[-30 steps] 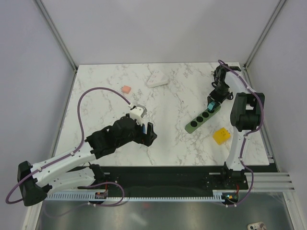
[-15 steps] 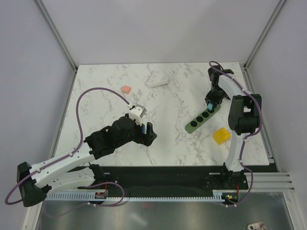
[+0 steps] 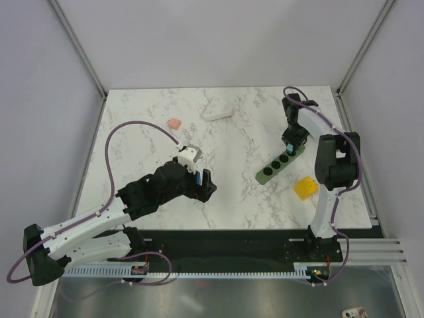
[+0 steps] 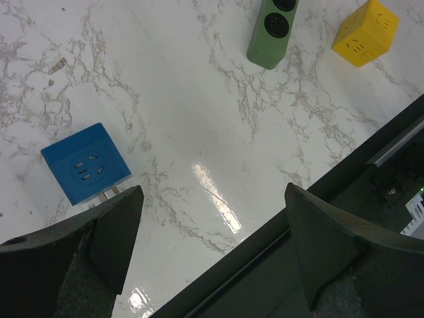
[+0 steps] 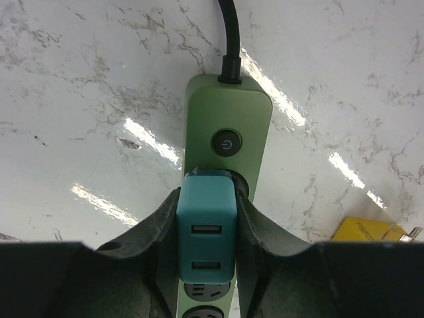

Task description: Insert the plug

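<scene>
Right gripper [image 5: 207,232] is clenched on the plug [image 5: 205,228], a teal block. The plug sits over the first socket of the green power strip [image 5: 228,119], at 6 o'clock from the strip's switch [image 5: 225,142]; seating depth unclear. The strip is at 3 o'clock on the table [image 3: 232,132]. Left gripper [image 4: 212,199] is released, holding nothing. A blue cube [image 4: 86,162] lies at its 10 o'clock. A yellow block [image 4: 366,32] is at the strip's 4 o'clock.
</scene>
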You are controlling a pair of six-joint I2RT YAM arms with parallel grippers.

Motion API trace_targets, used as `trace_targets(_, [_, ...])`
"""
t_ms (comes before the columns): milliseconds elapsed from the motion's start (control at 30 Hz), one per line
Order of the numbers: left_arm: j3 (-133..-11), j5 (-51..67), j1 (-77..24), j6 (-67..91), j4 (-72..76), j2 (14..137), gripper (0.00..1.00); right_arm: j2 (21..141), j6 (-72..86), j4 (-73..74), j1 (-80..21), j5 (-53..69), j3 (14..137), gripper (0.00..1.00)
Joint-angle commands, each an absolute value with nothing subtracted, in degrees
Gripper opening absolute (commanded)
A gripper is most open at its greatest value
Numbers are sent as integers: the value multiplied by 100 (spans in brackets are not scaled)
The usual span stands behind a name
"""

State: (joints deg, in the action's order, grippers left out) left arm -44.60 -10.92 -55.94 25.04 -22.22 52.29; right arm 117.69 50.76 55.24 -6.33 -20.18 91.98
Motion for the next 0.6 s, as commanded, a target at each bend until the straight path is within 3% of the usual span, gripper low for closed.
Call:
trace_targets(0, [-4553,-1169,-5581,2593,-2136,5177,94,12455,4984,3911,-528,-1741,8946,2])
trace_targets(100, [-4535,-1178,-5581,2602,-2145,5115,94,12182,4878,4095,-457,-1670,9192,18])
trace_targets(133, [-4526,-1178,-5581,2610,-2145,5115,94,12069,4852,4165,-440,-1670,9246,38])
trace_targets(233, [-4491,-1178,-5581,2645,-2136,5071,94,11919,4746,4315,-413,-1652,9343,59])
trace_targets(367, [-4500,-1134,-5581,2646,-2136,5010,94,11786,4536,4359,-334,-1442,9351,73])
trace_targets(567, [-4482,-1160,-5581,2575,-2136,4896,94,11470,4158,4526,-308,-1468,9579,77])
